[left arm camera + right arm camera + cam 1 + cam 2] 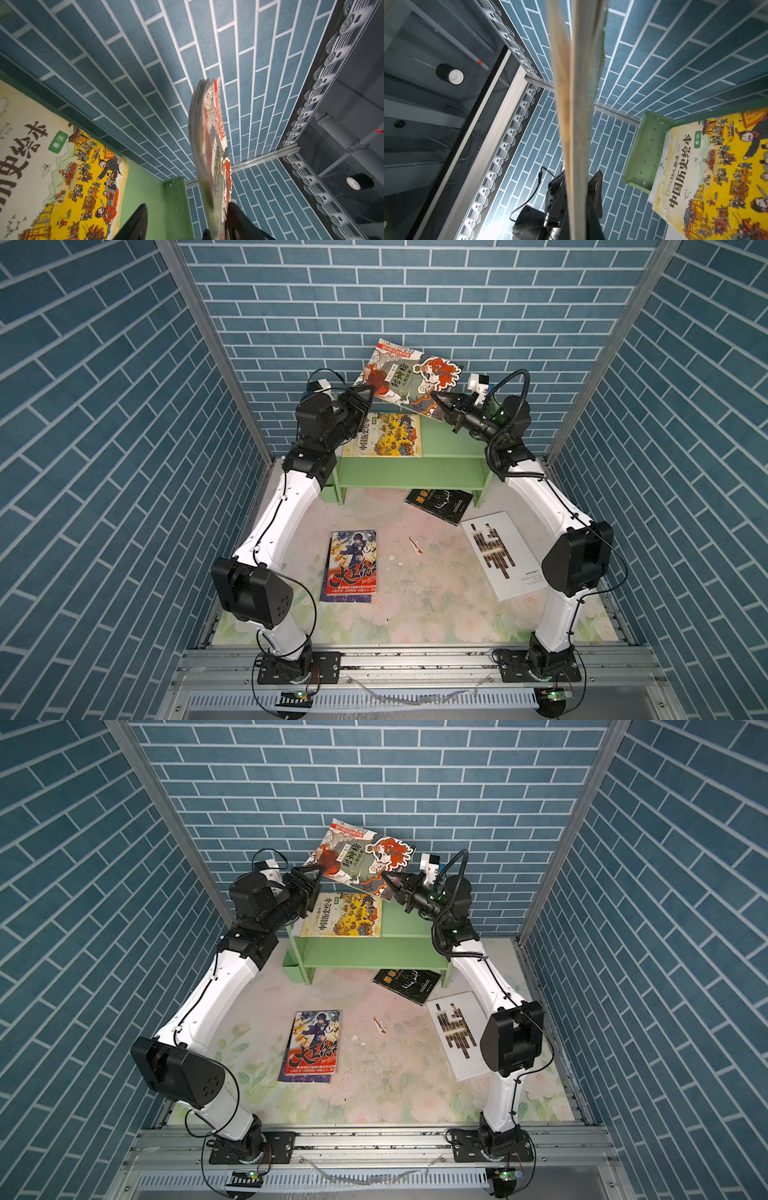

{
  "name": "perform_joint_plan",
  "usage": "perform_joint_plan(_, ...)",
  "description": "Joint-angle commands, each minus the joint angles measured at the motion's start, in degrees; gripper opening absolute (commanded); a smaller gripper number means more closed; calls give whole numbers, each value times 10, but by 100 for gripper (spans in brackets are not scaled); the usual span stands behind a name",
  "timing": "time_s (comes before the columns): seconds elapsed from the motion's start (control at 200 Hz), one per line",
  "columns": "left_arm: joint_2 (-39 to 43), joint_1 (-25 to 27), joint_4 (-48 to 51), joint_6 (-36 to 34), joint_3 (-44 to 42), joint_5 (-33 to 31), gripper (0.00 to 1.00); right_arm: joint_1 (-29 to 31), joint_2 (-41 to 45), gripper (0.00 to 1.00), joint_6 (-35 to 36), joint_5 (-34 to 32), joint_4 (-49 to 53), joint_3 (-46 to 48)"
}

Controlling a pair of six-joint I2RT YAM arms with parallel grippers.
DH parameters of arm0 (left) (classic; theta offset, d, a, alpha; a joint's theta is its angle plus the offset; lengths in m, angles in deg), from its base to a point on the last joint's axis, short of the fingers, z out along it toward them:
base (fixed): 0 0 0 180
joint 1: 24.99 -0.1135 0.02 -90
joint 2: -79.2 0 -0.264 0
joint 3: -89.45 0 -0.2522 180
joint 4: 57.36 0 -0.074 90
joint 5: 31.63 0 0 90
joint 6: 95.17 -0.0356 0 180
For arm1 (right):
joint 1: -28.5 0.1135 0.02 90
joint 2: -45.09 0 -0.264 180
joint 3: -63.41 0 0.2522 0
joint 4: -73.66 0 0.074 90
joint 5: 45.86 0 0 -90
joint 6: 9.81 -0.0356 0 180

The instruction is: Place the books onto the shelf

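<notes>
**Book hanging over the shelf, right fingers carrying it**

The illustrated book (409, 377) is hanging tilted in the air above the shelf (451, 435), cover facing up, between your two arms. Your right fingers (444, 401) are pinching its lower corner shut, so they are taking the weight. Your left fingers (135, 222) are standing apart around the opposite edge. The left wrist view shows the pages leaning on one finger with a gap to the other, so I judge that side is only steadying, not gripping. A corner hold is letting the thin pages fan, which could make setting it down awkward.

Just below, the yellow book (386, 435) is lying flat on the top tier, leaving the right half bare for this one. On the table (415, 610), the black book (440, 504) is lying at the shelf's foot, the white book (503, 556) beside your right arm, and the red-and-blue book (353, 566) nearer the middle, all waiting.
</notes>
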Motion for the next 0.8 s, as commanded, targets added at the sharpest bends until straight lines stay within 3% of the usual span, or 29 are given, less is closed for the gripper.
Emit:
perform_joint_plan(0.0, -3, -1, -47, 8, -4, 36, 47, -8, -11, 0, -49, 74, -29, -43)
perform_joint_plan(0.275, 10, -1, -74, 6, -26, 30, 23, -23, -10, 0, -25, 107, 52, -50)
perform_joint_plan(0.52, 42, 0, -65, -4, -67, -10, 2, -23, -32, 0, 47, 72, 157, -102)
perform_joint_plan(0.79, 80, 2, -38, -58, -107, -99, 0, -20, -38, 45, 189, -25, 372, -140)
